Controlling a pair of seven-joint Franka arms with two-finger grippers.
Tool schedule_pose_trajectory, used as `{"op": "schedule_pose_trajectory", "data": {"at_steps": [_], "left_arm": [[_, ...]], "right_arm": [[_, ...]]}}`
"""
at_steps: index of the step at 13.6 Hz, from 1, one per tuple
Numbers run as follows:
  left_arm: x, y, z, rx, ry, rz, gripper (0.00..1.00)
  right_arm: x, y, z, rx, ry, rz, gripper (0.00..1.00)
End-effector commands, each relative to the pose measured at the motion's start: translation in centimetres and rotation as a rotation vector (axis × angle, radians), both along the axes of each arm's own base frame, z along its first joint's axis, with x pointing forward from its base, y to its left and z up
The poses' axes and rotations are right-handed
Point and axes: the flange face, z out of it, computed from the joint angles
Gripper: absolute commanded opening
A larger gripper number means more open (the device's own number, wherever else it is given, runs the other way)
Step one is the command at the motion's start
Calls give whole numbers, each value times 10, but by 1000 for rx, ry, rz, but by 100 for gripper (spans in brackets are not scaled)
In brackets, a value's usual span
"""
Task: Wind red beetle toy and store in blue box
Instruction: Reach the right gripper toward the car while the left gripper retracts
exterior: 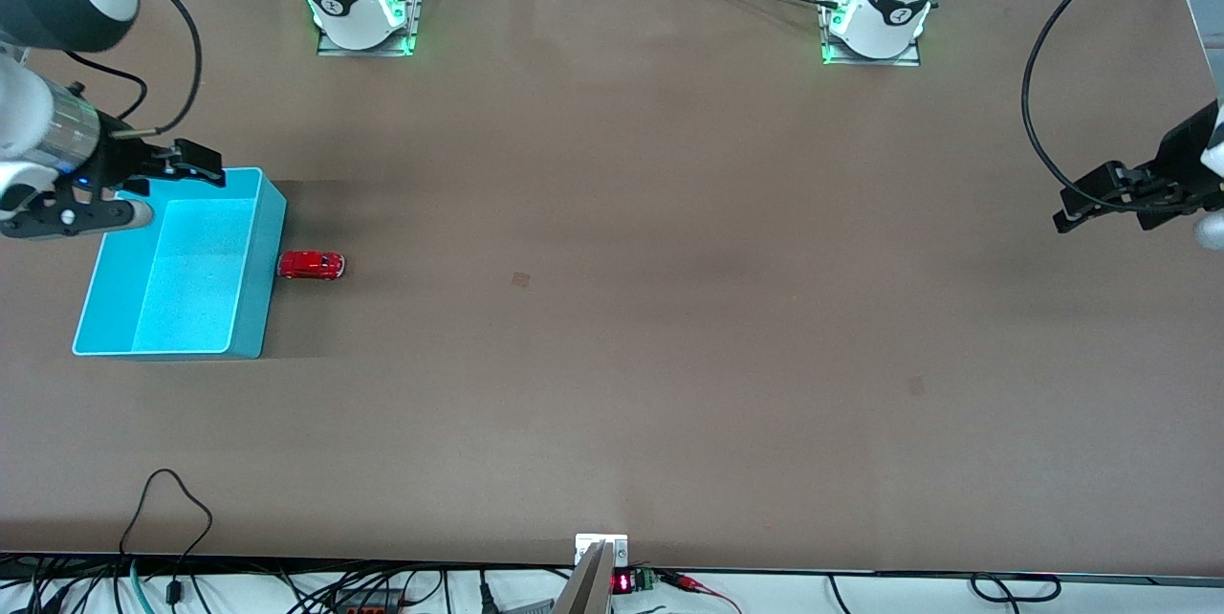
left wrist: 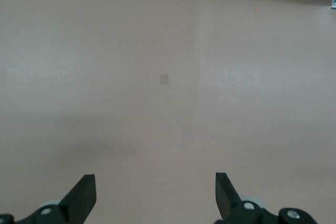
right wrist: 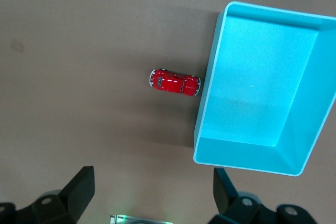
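Space is what we read first, starting at the right arm's end of the table: our right gripper (exterior: 143, 188) hangs jaws wide and empty over the blue box (exterior: 177, 260), whose bin shows nothing inside. The red beetle toy (exterior: 311, 265) sits on the table just beside its wall, unwound in our judgement, with bare tabletop on its open flank. Our left gripper (exterior: 1100, 198) waits, spread wide, above the left arm's end.
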Motion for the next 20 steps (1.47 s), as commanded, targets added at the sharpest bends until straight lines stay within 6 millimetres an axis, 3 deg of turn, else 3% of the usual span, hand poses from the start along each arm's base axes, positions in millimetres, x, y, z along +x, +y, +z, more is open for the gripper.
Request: {"op": "schedule_pose_trajectory", "data": {"at_steps": [1,5,8,10,11,12,16,20], "left_arm": [[-26,1,-4,-8,1,12,100],[-26,2,-9,1,33,1,100],[-26,2,-12,6,54,-34,100],[-25,12,-4,4,39,-54,100],[-19,5,-5,-3,41,-43,100],[-20,4,-4,-4,40,-38,100],[-21,7,-4,-1,42,-35,100],[-24,8,-6,-1,52,-31,100]], "right_arm": [[-12,-4,-43,39,28,150,100],[-33,-4,-110,106,61,426,100],[-46,1,-156,95,45,743,100],[-44,3,-184,86,27,906,100],[-40,2,-209,85,5,1039,100],[-40,-5,-222,91,-6,1062,100],[-32,-3,-258,110,-59,1286,100],[-34,0,-282,121,-70,1352,100]]}}
